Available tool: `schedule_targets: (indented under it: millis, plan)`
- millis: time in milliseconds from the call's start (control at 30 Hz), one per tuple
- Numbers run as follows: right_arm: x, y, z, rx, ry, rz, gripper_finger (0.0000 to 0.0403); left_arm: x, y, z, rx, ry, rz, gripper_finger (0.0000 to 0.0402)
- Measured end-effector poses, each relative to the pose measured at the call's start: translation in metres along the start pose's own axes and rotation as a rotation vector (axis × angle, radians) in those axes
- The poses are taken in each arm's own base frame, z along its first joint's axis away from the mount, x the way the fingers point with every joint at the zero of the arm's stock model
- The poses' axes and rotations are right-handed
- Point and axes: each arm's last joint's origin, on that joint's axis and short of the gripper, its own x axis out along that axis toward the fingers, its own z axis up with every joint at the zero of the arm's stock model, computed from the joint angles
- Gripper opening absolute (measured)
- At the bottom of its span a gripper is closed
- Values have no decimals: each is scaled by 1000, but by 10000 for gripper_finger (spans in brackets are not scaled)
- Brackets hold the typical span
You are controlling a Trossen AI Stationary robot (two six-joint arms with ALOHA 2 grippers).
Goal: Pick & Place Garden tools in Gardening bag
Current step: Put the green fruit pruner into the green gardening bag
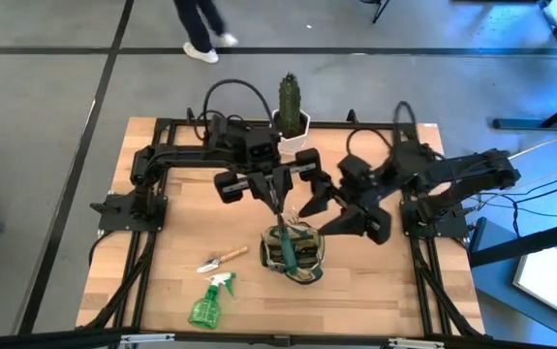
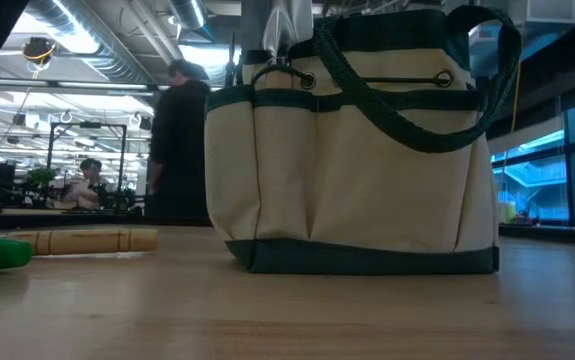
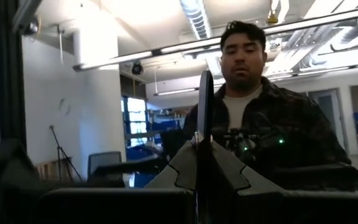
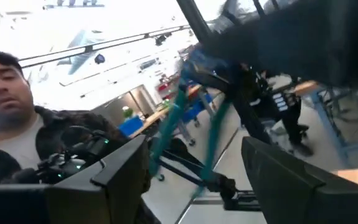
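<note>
The olive and tan gardening bag (image 1: pixel 297 254) (image 2: pixel 357 160) stands upright on its base on the wooden table (image 1: pixel 162 233). A green-handled tool (image 1: pixel 284 248) hangs above it from my left gripper. Above the bag's far rim my left gripper (image 1: pixel 278 198) (image 3: pixel 203 155) is shut on this tool. My right gripper (image 1: pixel 324 215) (image 4: pixel 197 180) hangs open just right of it, with nothing between its fingers. A wooden-handled trowel (image 1: pixel 222 259) (image 2: pixel 82 241) and a green spray bottle (image 1: pixel 210 301) (image 2: pixel 2 252) lie flat on the table left of the bag. My left gripper pinches a thin dark flat part of a garden tool (image 3: pixel 204 127) between its two fingers (image 3: pixel 182 167). The part shows edge-on and sticks out past the fingertips. The tool is lifted above the bag. Which tool it is and which end is held, I cannot tell.
A green cactus in a white pot (image 1: pixel 291 105) stands at the table's far edge behind the grippers. A person in a dark plaid shirt (image 3: pixel 253 106) stands beyond the table. Another person (image 1: pixel 201 29) walks on the floor past the far side. Bare wood lies near the front right.
</note>
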Motion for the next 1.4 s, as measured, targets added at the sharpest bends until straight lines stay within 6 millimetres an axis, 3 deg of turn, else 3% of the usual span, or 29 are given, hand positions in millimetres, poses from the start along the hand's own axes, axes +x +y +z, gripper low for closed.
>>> schedule_targets:
  millis: [267, 600, 933, 1100, 1267, 1400]
  plan:
    - [32, -32, -10, 60, -23, 182, 263, 5, -12, 4, 41, -38, -67, 8]
    - [38, -45, -16, 106, 45, 252, 263, 7, -29, 8, 7, -68, -164, 8]
    - [45, -53, -28, 150, 136, 271, 251, 9, -33, 14, 14, -64, -163, 8]
    - [42, -59, -38, 168, 244, 178, 231, -7, -25, 21, -35, -47, -107, 8]
    - [26, -52, -38, 146, 335, 85, 219, -20, -21, 24, -80, -16, -75, 8]
    - [8, -42, -31, 75, 355, 8, 218, -39, -11, 0, -156, 4, -14, 8]
